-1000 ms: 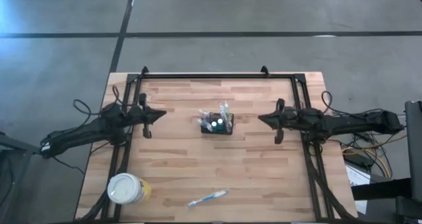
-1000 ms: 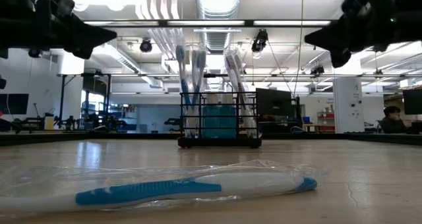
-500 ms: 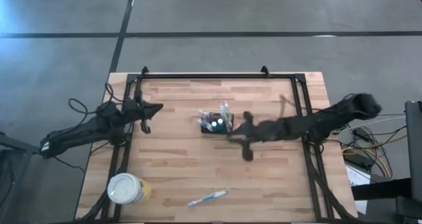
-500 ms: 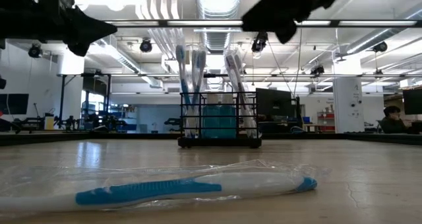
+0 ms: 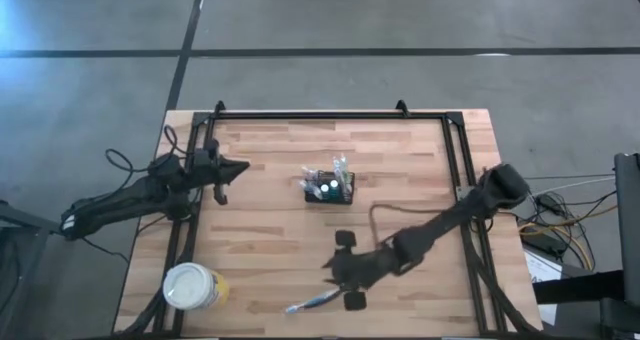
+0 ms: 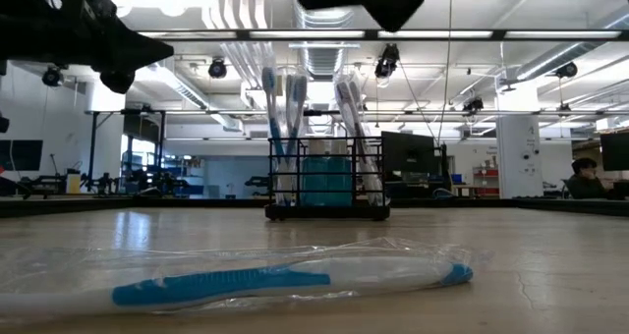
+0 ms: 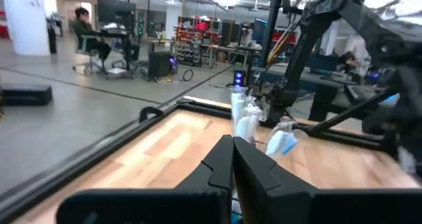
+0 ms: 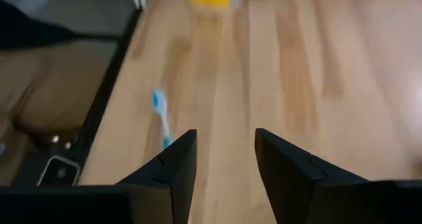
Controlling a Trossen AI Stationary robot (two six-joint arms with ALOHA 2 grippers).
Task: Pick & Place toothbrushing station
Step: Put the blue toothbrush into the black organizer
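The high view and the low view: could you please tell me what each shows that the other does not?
Only the high view shows the white-lidded tub, the whole table and the right tool open above the loose toothbrush. Only the low view shows the room behind and a seated person. Both show the wire basket holding toothbrushes, and the wrapped toothbrush.
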